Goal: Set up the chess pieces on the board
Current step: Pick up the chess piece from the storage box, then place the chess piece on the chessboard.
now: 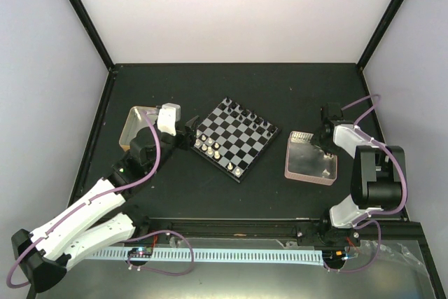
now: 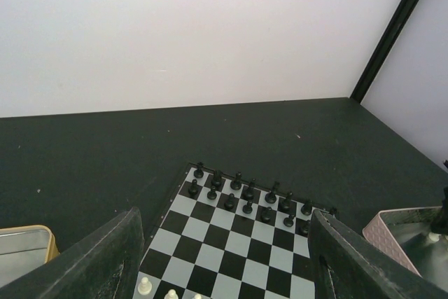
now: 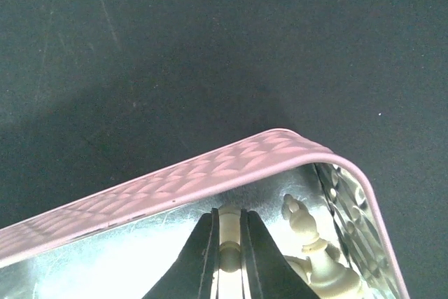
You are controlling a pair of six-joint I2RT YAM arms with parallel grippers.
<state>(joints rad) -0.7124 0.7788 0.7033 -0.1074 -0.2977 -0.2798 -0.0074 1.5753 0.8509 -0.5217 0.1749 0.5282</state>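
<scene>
Several cream pieces crowd the pink tray where right fingers seemingly pinch one; left fingers gape.

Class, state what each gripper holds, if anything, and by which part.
Right gripper pinches a cream-white chess piece by its sides, inside the pink tray; exact part unclear. Left gripper is open, holding nothing.
</scene>
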